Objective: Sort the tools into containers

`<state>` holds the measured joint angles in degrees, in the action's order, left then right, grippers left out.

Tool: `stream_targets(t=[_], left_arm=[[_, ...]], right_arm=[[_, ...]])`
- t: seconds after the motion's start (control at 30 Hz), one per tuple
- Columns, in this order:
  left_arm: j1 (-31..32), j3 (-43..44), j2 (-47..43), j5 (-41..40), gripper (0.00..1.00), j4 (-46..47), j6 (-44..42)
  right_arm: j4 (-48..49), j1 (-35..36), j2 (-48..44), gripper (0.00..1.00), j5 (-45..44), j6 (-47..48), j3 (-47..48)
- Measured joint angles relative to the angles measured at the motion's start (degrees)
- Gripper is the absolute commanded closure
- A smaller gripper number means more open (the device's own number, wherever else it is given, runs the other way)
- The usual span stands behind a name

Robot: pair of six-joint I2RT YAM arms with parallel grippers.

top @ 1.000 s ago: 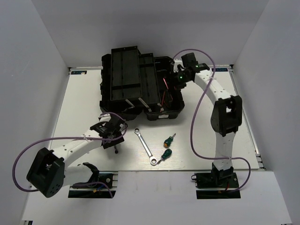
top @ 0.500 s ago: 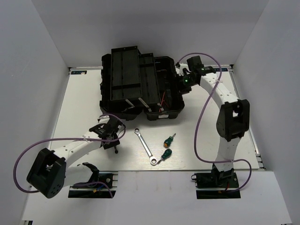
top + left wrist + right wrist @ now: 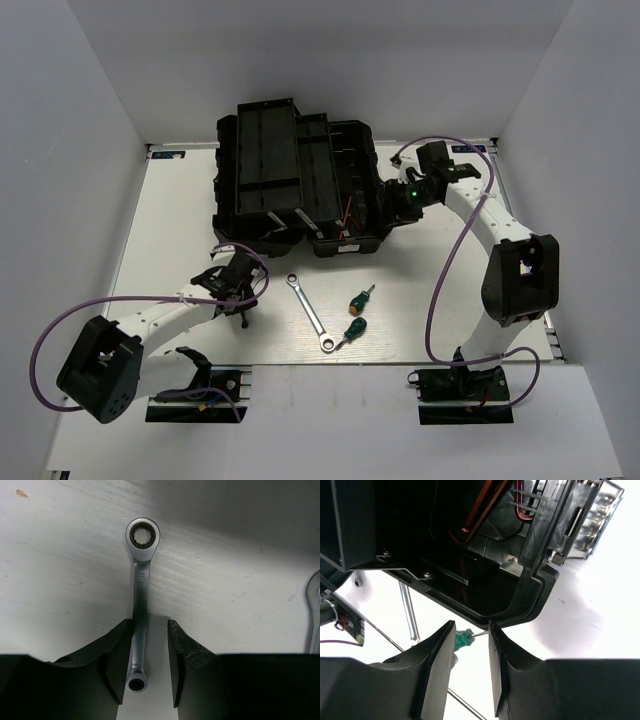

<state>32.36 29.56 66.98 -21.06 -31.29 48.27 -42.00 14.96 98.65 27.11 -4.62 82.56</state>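
A short silver wrench [image 3: 139, 590] lies flat on the white table. Its near ring end sits between the fingers of my left gripper [image 3: 150, 626], which is open and low around it, with the shaft close to the left finger. In the top view my left gripper [image 3: 238, 283] covers that wrench. The longer wrench [image 3: 309, 312] and two green-handled screwdrivers [image 3: 361, 298] [image 3: 353, 330] lie right of it. My right gripper [image 3: 393, 203] is open and empty beside the right side of the open black toolbox [image 3: 300, 180]. I cannot make out any hex keys.
In the right wrist view the toolbox's corner rim [image 3: 530, 605] is just beyond my fingers, with a screwdriver [image 3: 462, 639] and the longer wrench [image 3: 409, 612] far below. White walls enclose the table on three sides. Purple cables loop beside both arms.
My right gripper has moved right and nearer, from above the toolbox's right half to beside its right side. My left gripper has shifted slightly nearer over the short wrench.
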Motion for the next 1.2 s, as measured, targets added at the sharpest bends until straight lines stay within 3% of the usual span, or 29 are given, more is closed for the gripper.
stream_targets(t=[0.23, 0.43, 0.63, 0.67, 0.93, 1.2], left_arm=[[0.0, -0.72, 0.04, -1.92, 0.55, 1.79, -0.31], [0.04, -0.52, 1.53, -3.52, 0.64, 2.67, -0.46], [0.46, -0.24, 2.6, -4.74, 0.92, 3.13, -0.74], [0.55, -0.24, 2.69, -4.9, 1.0, 3.26, -0.7], [0.81, -0.15, 1.46, -3.45, 1.0, 2.49, -0.94], [1.62, 2.03, -9.79, 3.61, 1.0, -5.86, -4.0]], right_arm=[[0.2, -0.35, -0.2, 0.61, 0.55, -0.92, -1.14], [0.48, -0.79, -2.4, 0.59, 1.44, -1.14, -3.48], [0.26, -1.38, -5.07, 0.58, 3.1, -1.18, -4.15], [0.17, -1.46, -5.64, 0.58, 3.43, -1.07, -4.24], [-2.62, -1.51, -9.86, 0.55, 8.37, 4.81, -4.74], [-11.15, -0.76, -12.81, 0.52, 19.26, 19.89, -8.63]])
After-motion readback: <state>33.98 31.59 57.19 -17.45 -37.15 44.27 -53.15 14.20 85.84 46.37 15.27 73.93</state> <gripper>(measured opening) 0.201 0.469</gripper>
